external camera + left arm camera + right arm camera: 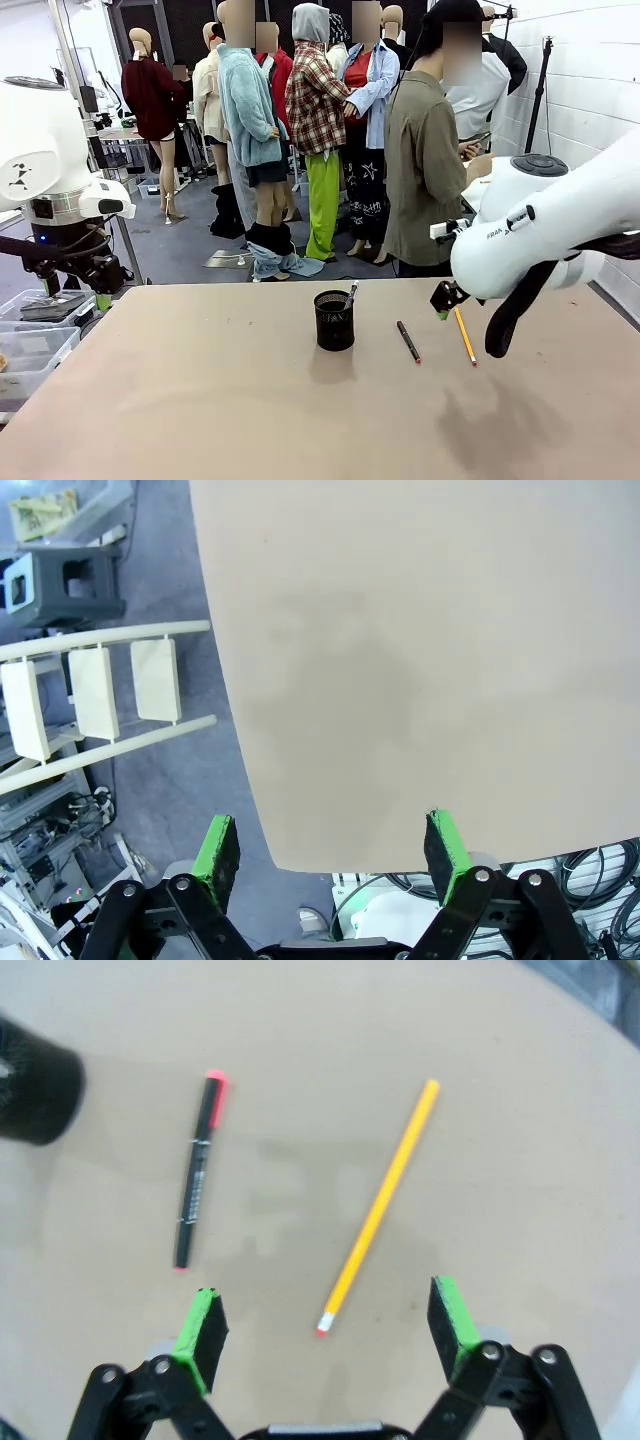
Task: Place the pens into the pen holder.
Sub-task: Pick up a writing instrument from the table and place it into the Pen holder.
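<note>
The black mesh pen holder [334,320] stands at the middle of the table [200,400], with a silver pen [350,295] leaning out of it. To its right a black pen with a red end [408,341] and a yellow pencil [465,336] lie flat on the tabletop. My right gripper [443,304] hovers well above the table, nearer the pencil's eraser end. In the right wrist view this gripper [325,1325] is open, with the pencil [378,1207] between its fingers' lines, the black pen [196,1185] to the left and the holder [35,1090] at the left edge. My left gripper [100,290] hangs open at the table's left edge [333,845].
Clear plastic bins [30,340] sit off the table's left side. A person [425,170] stands behind the far edge. Under the left gripper, beside the table [400,630], are a white slatted rack [90,690] and a grey box [60,580] on the floor.
</note>
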### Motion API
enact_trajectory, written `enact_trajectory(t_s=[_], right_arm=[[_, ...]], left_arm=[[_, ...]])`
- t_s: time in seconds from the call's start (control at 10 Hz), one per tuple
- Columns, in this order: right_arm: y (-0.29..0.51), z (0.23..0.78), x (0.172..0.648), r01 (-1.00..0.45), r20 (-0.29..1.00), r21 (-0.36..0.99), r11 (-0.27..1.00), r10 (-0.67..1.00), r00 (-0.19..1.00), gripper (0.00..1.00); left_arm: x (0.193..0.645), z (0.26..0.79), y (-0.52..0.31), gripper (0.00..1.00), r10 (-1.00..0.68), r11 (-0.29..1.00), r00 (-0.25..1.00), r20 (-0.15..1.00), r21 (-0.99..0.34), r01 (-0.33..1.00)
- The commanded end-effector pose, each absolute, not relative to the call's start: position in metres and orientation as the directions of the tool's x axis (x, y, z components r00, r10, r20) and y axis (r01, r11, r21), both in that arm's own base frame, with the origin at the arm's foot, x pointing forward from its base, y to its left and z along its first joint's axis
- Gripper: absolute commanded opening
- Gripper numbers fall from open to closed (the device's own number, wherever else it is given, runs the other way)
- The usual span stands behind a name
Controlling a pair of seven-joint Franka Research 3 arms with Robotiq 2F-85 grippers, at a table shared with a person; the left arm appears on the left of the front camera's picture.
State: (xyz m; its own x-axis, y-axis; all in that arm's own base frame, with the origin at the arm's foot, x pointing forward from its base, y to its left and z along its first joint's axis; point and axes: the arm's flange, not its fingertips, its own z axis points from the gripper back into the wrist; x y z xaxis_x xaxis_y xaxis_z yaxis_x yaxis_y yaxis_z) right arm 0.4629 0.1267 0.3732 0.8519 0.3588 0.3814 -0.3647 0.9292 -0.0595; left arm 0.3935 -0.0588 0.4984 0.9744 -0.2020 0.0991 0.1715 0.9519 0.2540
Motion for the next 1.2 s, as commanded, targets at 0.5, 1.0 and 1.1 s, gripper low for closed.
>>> enact_trajectory(t_s=[0.5, 1.0, 1.1], right_arm=[[0.133, 0.331, 0.513, -0.217, 0.169, -0.037, 0.976, 0.22, 0.961, 1.0], [0.12, 0.303, 0.524, -0.182, 0.132, 0.0, 0.983, 0.18, 0.975, 1.0], [0.118, 0.3, 0.525, -0.18, 0.124, 0.004, 0.984, 0.178, 0.976, 1.0]], left_arm=[[0.392, 0.5, -0.058, 0.96, -0.194, 0.949, 0.977, 0.093, 0.271, 0.163], [0.392, 0.5, -0.058, 0.96, -0.194, 0.949, 0.977, 0.093, 0.271, 0.163], [0.392, 0.5, -0.058, 0.96, -0.194, 0.949, 0.977, 0.093, 0.271, 0.163]])
